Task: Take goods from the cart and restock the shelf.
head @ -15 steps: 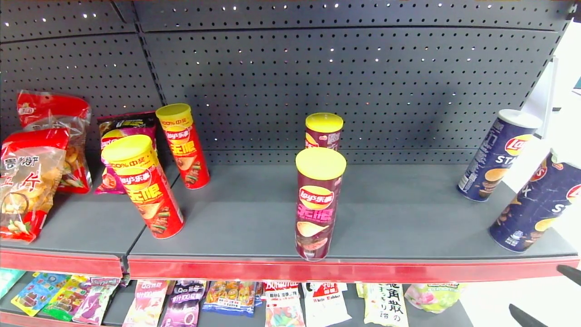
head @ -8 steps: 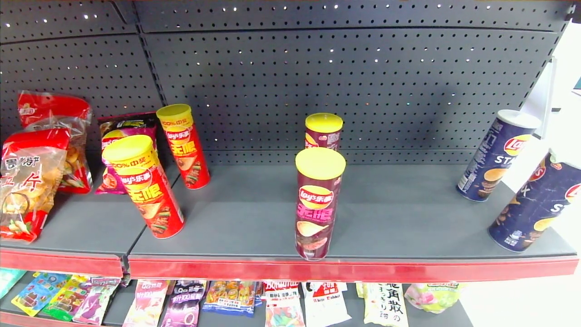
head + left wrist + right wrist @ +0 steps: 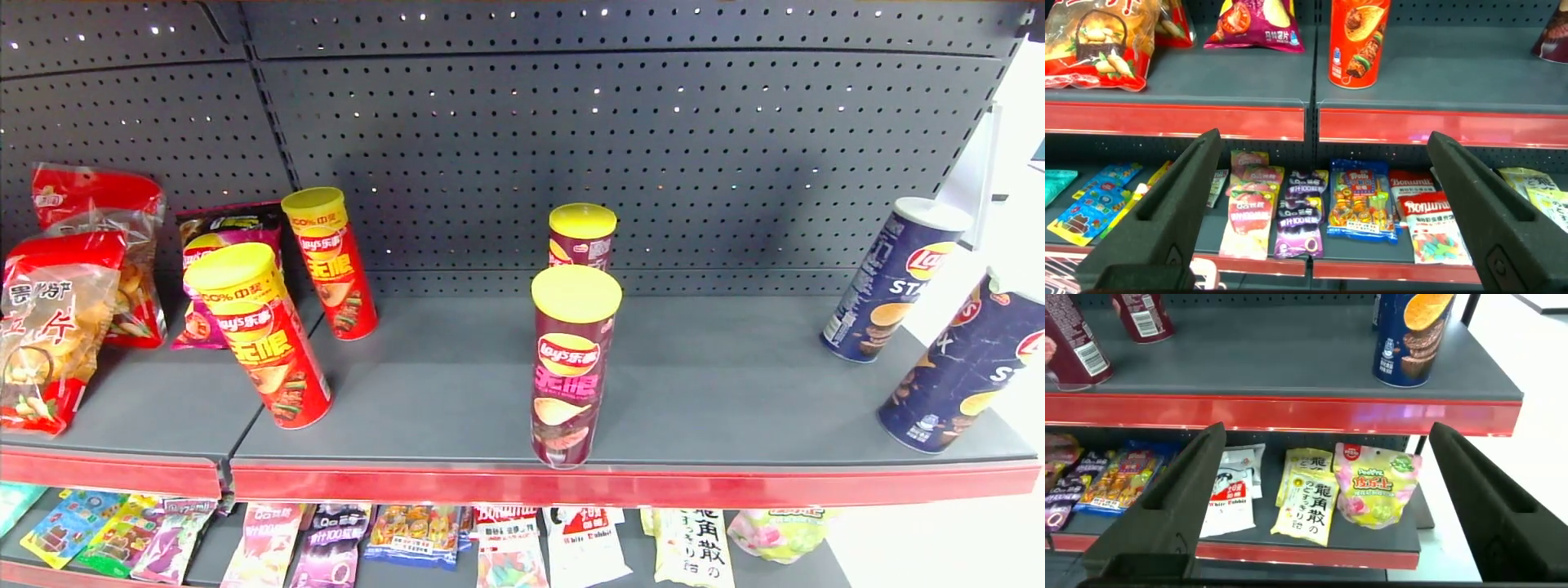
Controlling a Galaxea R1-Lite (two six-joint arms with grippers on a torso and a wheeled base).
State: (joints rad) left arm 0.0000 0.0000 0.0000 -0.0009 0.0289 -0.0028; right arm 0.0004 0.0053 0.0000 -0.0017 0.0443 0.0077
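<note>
While both arms are hanging low in front of the shelf, the left end effector and the right end effector are each gaping wide, gripping nothing and touching nothing, their fingers facing the lower tier of snack packets. The goods already stocked are standing upright on the upper board: red cans at 9 o'clock, a maroon can at the front centre with another just behind it, and blue cans at 3 o'clock. A bare stretch is lying between the maroon can and the blue ones, at 12 o'clock from the right end effector and above it, so that arm is looking the nearer one for filling it. With neither end effector carrying stock, a fetch from the cart is probably coming next.
</note>
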